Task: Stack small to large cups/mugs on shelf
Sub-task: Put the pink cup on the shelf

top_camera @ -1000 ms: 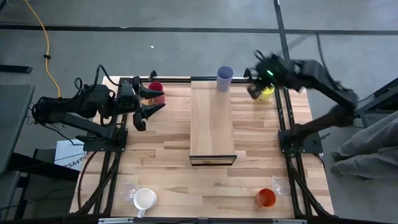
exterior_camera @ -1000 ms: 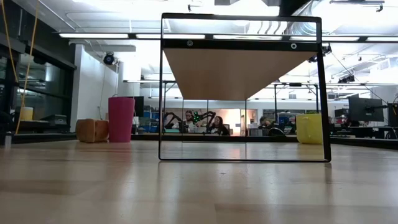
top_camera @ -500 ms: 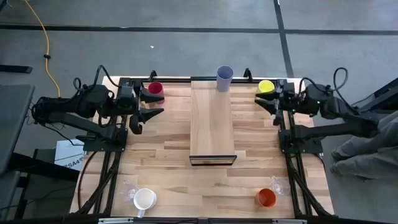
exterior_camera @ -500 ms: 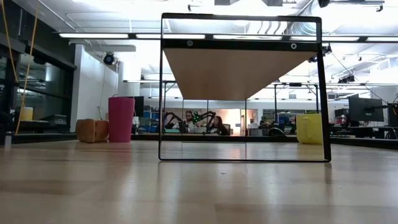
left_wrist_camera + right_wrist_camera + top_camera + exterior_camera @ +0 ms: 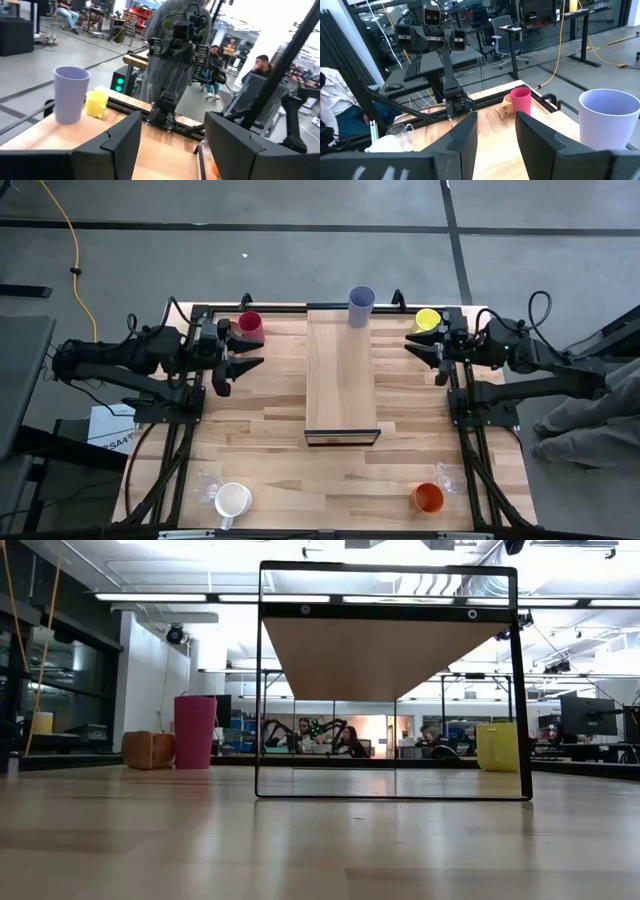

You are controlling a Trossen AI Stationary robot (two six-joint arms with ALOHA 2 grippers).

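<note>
Opening step: the lavender tumbler (image 5: 361,306) alone stands on the shelf (image 5: 341,380), at 12 o'clock. My left tool (image 5: 240,354) and right tool (image 5: 425,346) hover agape, empty — crimson tumbler (image 5: 250,326) at 10, yellow mug (image 5: 427,320) at 2. I judge a first grasp comes next.

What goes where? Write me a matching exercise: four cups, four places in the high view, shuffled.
1 lavender tumbler
2 white mug
3 orange tumbler
4 yellow mug

A table's bottom right corner
B shelf's top end
C table's top right corner
D table's bottom left corner

Pairs: 1-B; 2-D; 3-A; 4-C
</note>
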